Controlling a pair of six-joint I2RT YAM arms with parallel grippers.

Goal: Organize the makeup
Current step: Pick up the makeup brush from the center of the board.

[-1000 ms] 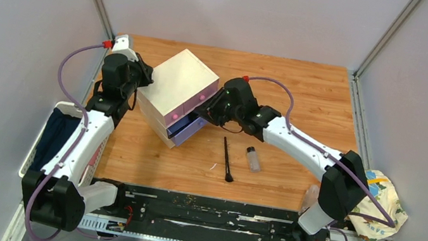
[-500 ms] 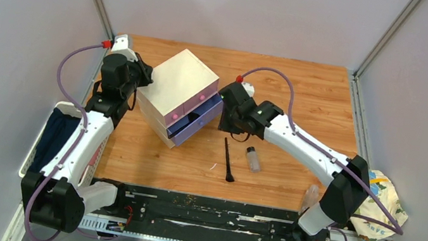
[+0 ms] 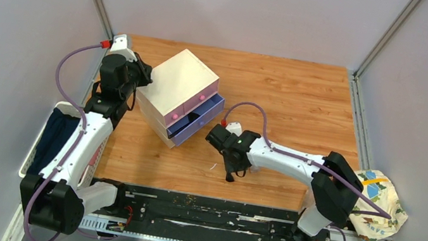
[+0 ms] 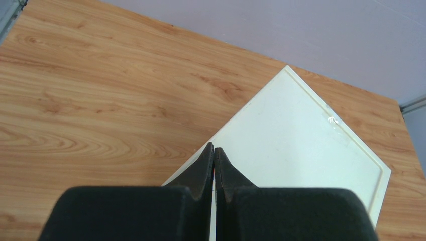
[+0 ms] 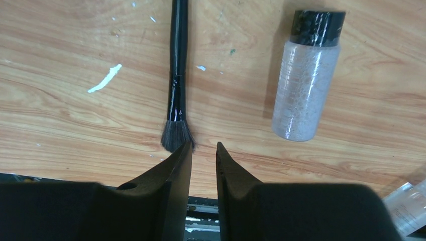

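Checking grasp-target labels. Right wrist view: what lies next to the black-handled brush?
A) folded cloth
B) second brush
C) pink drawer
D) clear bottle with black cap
D: a clear bottle with a black cap lies on its side to the right of the brush, not touching it.

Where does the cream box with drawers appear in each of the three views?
Top view: the box, left of centre, at an angle.
Left wrist view: lower right, just beyond the shut left pincer.
Right wrist view: not in it.
Shared landmark: the wooden table, in all three.
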